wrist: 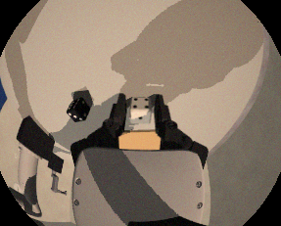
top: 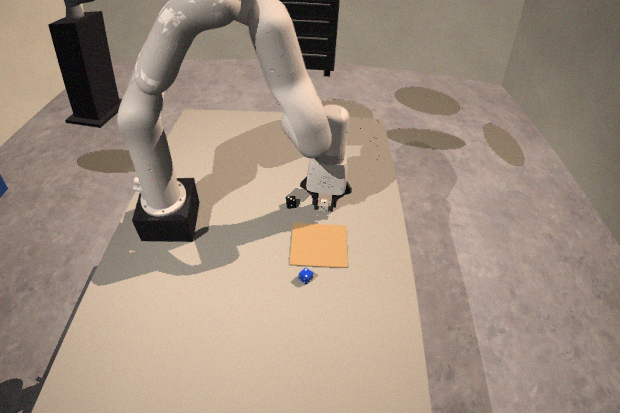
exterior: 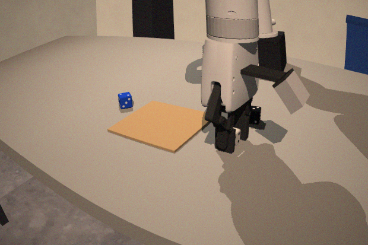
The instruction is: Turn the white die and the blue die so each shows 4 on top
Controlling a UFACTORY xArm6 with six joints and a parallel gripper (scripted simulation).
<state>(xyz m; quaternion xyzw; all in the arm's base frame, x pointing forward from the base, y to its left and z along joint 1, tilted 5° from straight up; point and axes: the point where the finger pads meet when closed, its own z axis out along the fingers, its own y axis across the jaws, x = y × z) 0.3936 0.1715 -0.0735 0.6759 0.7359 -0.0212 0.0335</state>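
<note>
Across the pale tabletop [top: 250, 337] [exterior: 89, 72] [wrist: 53, 48], your pincer [top: 324, 207] [exterior: 234, 143] [wrist: 140, 102] stands partly spread around the white die [top: 324, 205] [exterior: 237, 136] [wrist: 140, 104]; seen from the top, the blue die [top: 305, 275] [exterior: 125, 100] sits nearer than the mat [top: 318, 246] [exterior: 160, 126] [wrist: 139, 140].

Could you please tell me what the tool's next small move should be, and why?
Probably close the tool gently: its fingers stand partly open on either side of the white die, low over the table, and that die must still reach the mat.

Dice, quantity three: one white die [top: 324, 205] [exterior: 237, 136] [wrist: 141, 104], one blue die [top: 305, 275] [exterior: 125, 100], one black die [top: 291, 201] [exterior: 256, 114] [wrist: 78, 110]. Mats, quantity one: orange mat [top: 318, 246] [exterior: 160, 126] [wrist: 139, 141].
</note>
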